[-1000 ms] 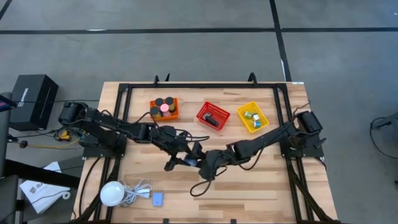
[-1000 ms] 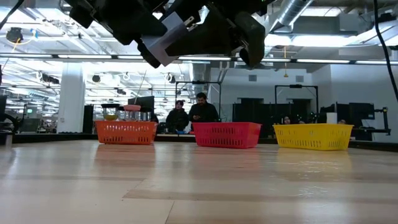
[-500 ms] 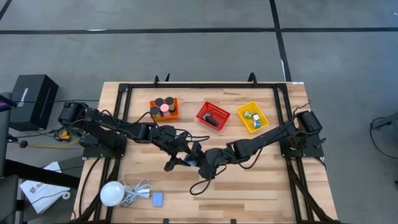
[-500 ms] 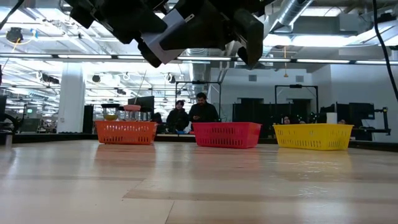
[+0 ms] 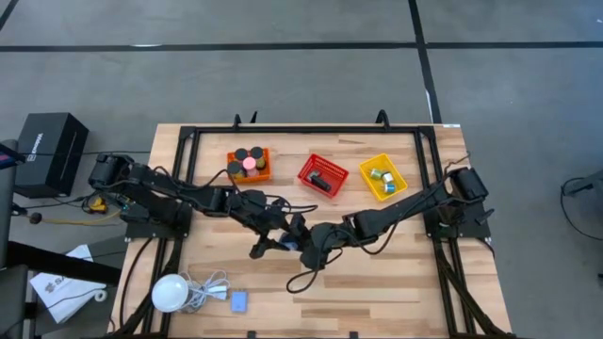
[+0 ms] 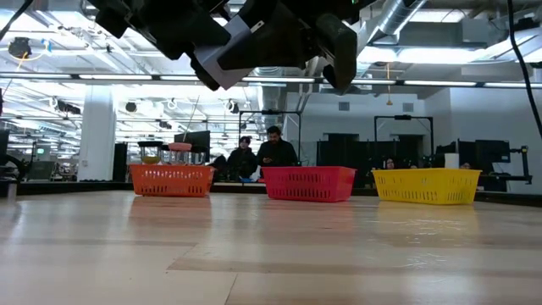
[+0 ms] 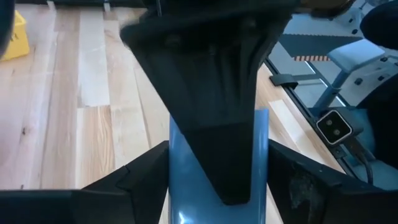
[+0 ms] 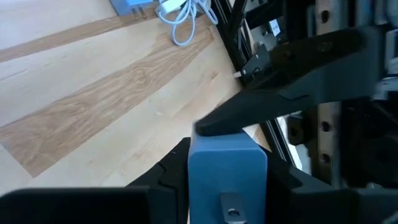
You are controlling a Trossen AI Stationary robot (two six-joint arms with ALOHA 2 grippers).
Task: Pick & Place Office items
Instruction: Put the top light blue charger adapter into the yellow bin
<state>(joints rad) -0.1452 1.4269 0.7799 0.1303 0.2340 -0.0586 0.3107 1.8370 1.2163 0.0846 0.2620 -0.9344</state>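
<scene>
Three baskets (image 5: 319, 175) already hold sorted items. Mid-counter (image 5: 396, 273), both tools meet on one light-blue piece (image 8: 227, 165): right tool (image 5: 303, 248) clenched on it, left tool (image 5: 283, 241) loosening. Another blue piece (image 5: 239, 301) waits near the bulb (image 5: 170, 293).

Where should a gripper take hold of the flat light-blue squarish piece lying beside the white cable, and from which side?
Probably from straight above: the flat light-blue squarish piece lies flat on the wooden table, so only its edges offer a grip. Close the fingers across its narrower width, minding the white cable close beside it.
</scene>
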